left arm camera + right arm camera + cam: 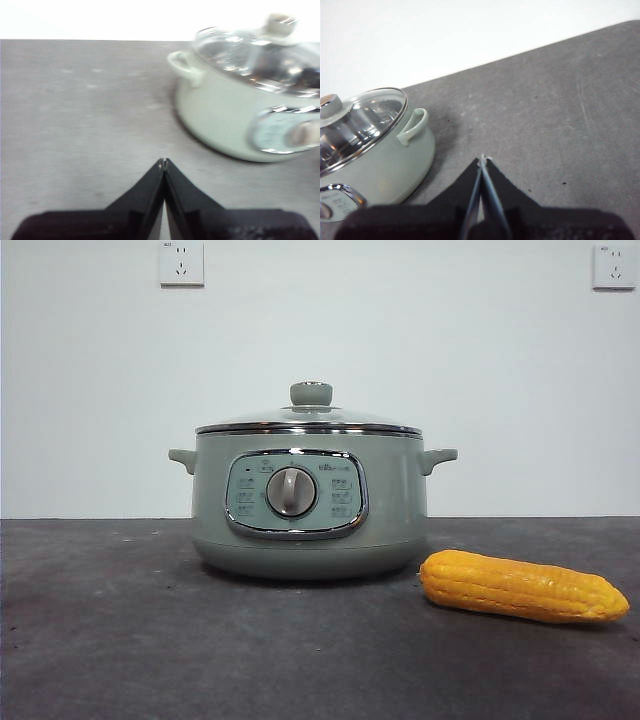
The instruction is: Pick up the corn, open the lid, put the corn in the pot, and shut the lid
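1. Sitting on the dark counter, the pot is closed; a skewed pull could drag it.
2. Its lid has a small knob, which may slip.
3. The corn, lying beside the pot, could roll.
4. The left fingers and the right fingers are pressed together and empty, so they must spread first.

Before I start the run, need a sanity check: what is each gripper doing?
Left gripper: closed, holding nothing, above bare table beside the pot.
Right gripper: closed, holding nothing.
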Robot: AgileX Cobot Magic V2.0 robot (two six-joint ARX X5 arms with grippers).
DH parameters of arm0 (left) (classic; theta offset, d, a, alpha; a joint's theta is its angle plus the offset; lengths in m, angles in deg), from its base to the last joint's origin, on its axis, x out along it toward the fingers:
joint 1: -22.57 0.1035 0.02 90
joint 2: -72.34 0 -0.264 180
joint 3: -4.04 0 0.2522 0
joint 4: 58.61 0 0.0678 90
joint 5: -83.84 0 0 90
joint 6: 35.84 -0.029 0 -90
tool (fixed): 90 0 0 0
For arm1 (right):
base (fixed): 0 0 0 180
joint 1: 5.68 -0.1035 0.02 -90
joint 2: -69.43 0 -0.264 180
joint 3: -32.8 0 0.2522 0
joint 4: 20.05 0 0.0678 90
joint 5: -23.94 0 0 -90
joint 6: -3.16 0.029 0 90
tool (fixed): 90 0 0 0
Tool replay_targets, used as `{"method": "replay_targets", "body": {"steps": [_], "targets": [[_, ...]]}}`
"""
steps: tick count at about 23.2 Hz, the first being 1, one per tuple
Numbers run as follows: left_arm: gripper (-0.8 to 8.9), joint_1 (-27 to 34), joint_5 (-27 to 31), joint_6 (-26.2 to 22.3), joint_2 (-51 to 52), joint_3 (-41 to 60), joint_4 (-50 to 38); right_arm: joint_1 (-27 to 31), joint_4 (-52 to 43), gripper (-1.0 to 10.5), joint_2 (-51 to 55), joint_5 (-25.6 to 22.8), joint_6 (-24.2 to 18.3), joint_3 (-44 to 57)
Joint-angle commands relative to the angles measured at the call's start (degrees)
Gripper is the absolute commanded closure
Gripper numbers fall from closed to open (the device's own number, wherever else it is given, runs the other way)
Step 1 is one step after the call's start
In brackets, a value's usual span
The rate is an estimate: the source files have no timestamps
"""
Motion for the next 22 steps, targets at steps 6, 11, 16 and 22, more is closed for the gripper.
{"method": "replay_targets", "body": {"steps": [6, 11, 16, 22], "targets": [[8.17, 0.1, -10.0, 1.5, -10.6, -10.7, 9.7, 0.0, 11.0, 9.5, -12.0, 5.1, -2.7, -11.7], [8.17, 0.1, -12.3, 1.5, -16.7, -16.0, 15.6, 0.0, 18.1, 9.5, -17.1, 5.1, -2.4, -15.8], [8.17, 0.1, -18.1, 1.3, -22.4, -20.5, 22.7, 0.0, 21.4, 9.5, -21.9, 11.1, -7.1, -18.2], [8.17, 0.1, -24.4, -3.8, -28.0, -27.3, 33.5, -0.2, 27.8, 8.4, -36.8, 19.3, -19.4, -25.3]]}}
